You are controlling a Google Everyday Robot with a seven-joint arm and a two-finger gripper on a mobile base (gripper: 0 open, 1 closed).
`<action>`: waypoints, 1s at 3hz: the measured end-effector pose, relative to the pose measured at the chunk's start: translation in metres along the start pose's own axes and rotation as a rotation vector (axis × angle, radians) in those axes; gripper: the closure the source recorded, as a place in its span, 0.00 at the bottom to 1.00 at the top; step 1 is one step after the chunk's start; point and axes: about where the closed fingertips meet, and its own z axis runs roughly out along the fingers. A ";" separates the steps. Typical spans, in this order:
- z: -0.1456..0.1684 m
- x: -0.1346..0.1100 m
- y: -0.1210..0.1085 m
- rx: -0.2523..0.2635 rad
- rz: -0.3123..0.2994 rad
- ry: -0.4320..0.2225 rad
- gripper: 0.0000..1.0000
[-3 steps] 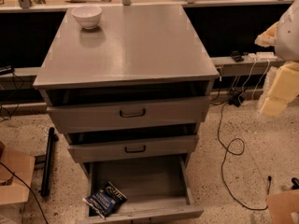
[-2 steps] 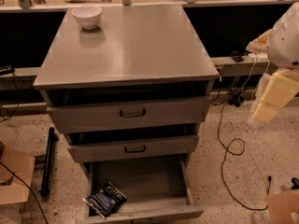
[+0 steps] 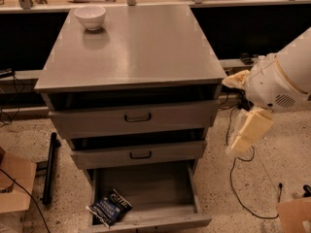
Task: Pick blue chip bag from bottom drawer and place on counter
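The blue chip bag (image 3: 110, 207) lies flat in the front left corner of the open bottom drawer (image 3: 160, 188), a grey metal tray pulled out at the foot of the cabinet. The counter (image 3: 136, 42) is the broad grey metal top of the cabinet. My gripper (image 3: 245, 132) hangs from the white arm to the right of the cabinet, level with the top drawer, well above and to the right of the bag. It holds nothing that I can see.
A white bowl (image 3: 90, 17) stands at the counter's back left corner. Two upper drawers with black handles (image 3: 138, 116) are slightly open. Cardboard boxes (image 3: 14, 186) sit on the floor at left and at far right. Black cables (image 3: 243, 198) run over the floor at right.
My arm has moved left and down, closer to the right side of the cabinet. The bag, drawers and bowl have not moved.
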 end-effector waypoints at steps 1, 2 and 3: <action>0.000 0.000 0.002 0.009 -0.004 0.012 0.00; 0.073 0.022 0.023 -0.084 0.072 -0.093 0.00; 0.144 0.036 0.041 -0.140 0.125 -0.197 0.00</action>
